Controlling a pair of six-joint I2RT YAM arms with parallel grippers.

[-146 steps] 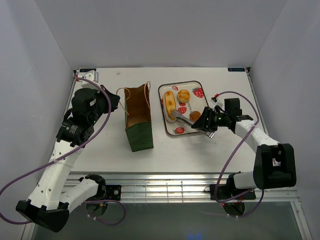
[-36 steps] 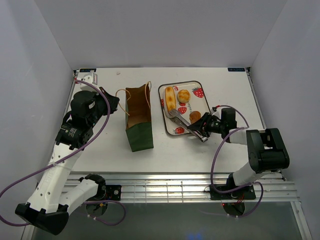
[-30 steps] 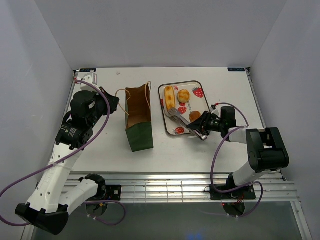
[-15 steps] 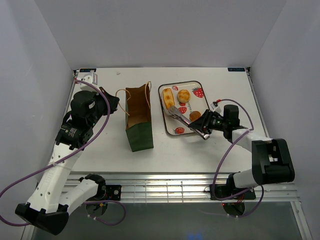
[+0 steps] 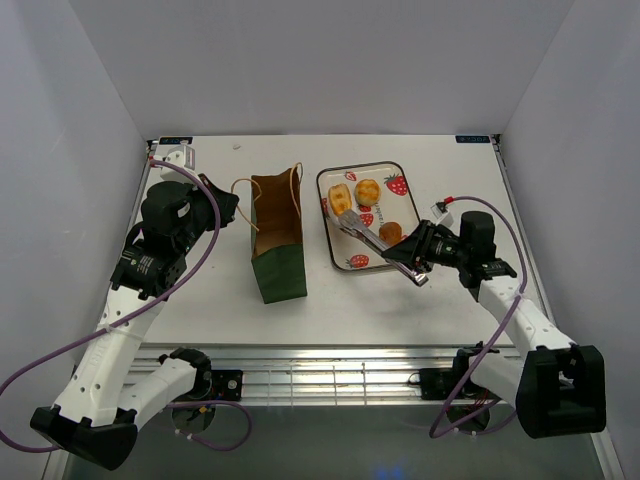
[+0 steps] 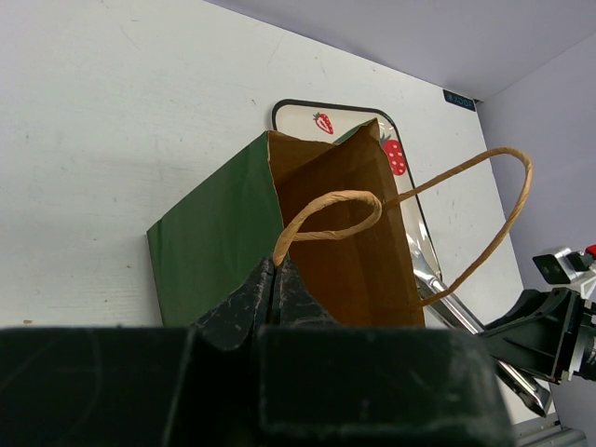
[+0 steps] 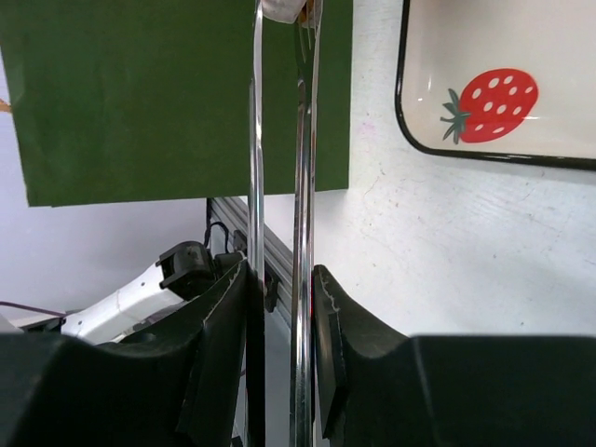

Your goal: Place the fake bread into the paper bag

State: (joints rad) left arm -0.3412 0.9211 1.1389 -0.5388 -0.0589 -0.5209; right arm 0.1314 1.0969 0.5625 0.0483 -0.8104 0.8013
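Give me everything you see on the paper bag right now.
The paper bag stands upright on the table, left of the tray and apart from it: dark green outside, brown kraft inside, mouth open, two tan twisted loop handles. The left gripper is shut on one handle.

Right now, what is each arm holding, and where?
Left fingers pinch one of the paper bag's handles; right fingers squeeze metal tongs near their back end.

From my screens I see the paper bag (image 5: 280,275) as matt dark green paper outside and plain brown kraft inside, its handles (image 6: 328,200) of twisted tan paper, the tongs (image 7: 303,140) as polished mirror-bright metal, the tray (image 7: 503,37) as glossy white and the desk (image 7: 447,242) as matt white, faintly scuffed.
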